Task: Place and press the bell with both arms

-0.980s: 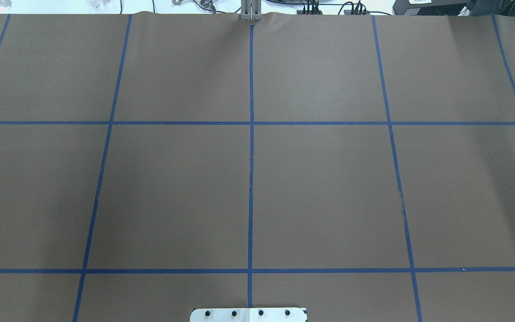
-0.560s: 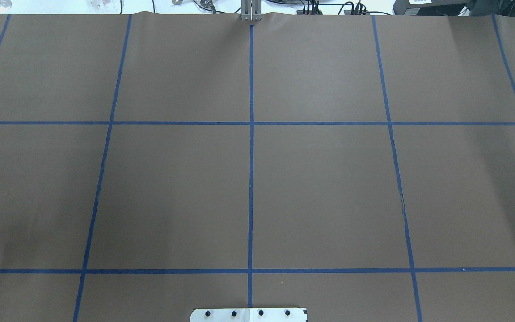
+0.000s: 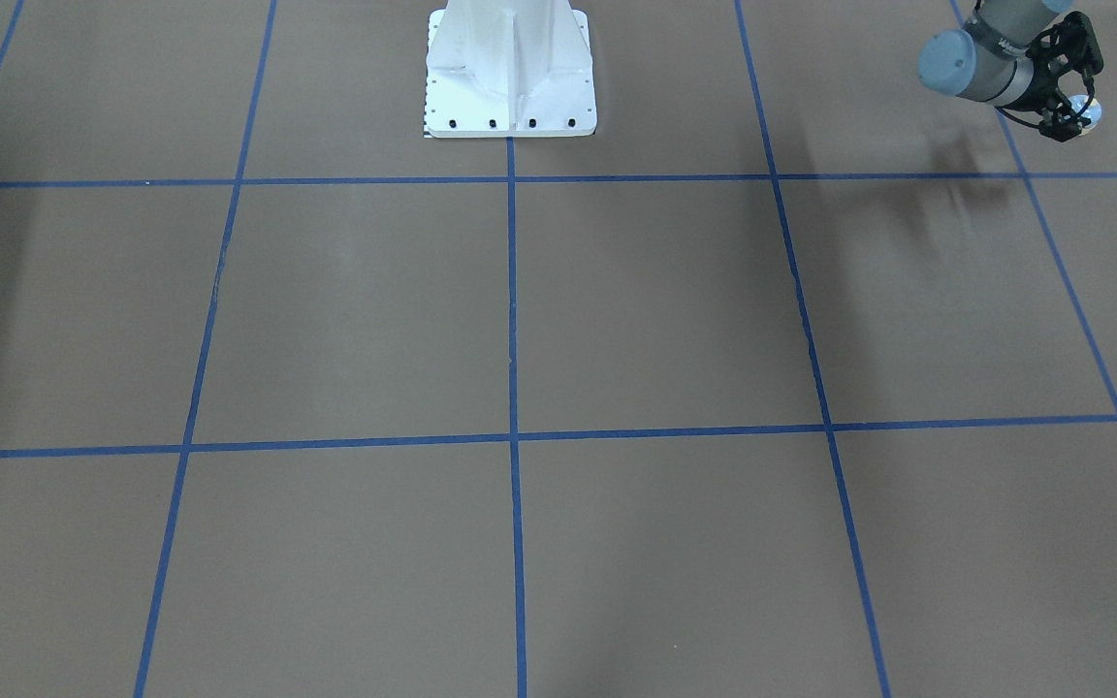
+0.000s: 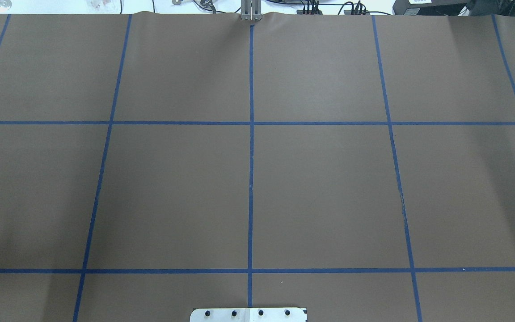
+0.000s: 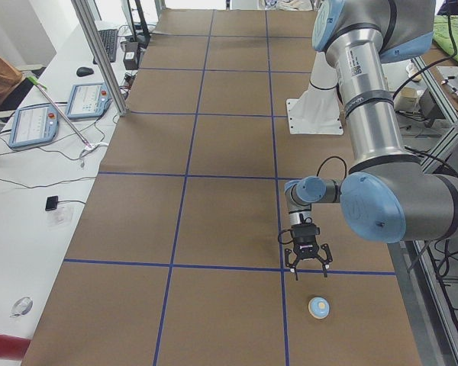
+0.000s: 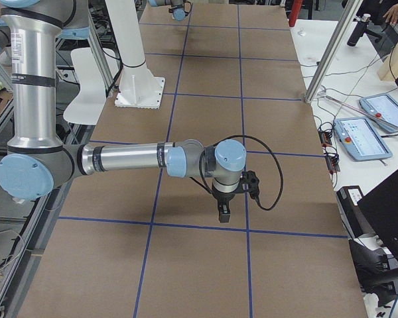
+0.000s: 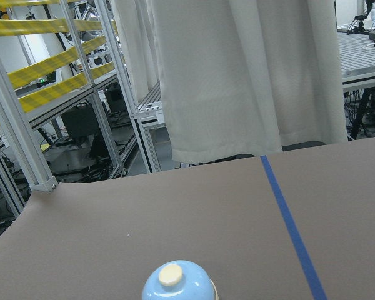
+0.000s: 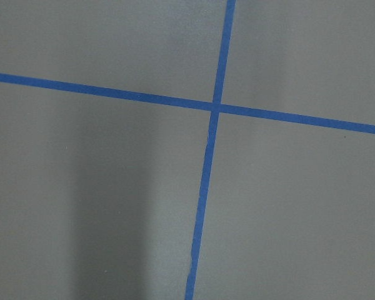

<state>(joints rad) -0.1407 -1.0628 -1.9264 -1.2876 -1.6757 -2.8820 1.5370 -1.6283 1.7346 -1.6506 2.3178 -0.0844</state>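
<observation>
The light-blue bell point(image 5: 318, 307) with its cream button stands upright on the brown table, near the end on my left. It also shows low in the left wrist view point(image 7: 178, 284) and partly behind the gripper in the front view point(image 3: 1092, 114). My left gripper point(image 5: 308, 267) points mostly sideways, open and empty, just beside the bell and above the table; it also shows in the front view point(image 3: 1065, 134). My right gripper point(image 6: 223, 213) hangs high over a blue tape line at the other end. I cannot tell whether it is open or shut. Its wrist view shows only table.
The white pedestal point(image 3: 510, 68) stands at the robot's side of the table. Blue tape lines point(image 4: 251, 156) divide the brown cover into squares. The table edge, a metal frame and a white curtain point(image 7: 250, 75) lie just beyond the bell. Teach pendants point(image 5: 30, 126) lie on the side desk.
Only a faint shadow at the lower left of the overhead view has shifted. No arm or bell shows in that view.
</observation>
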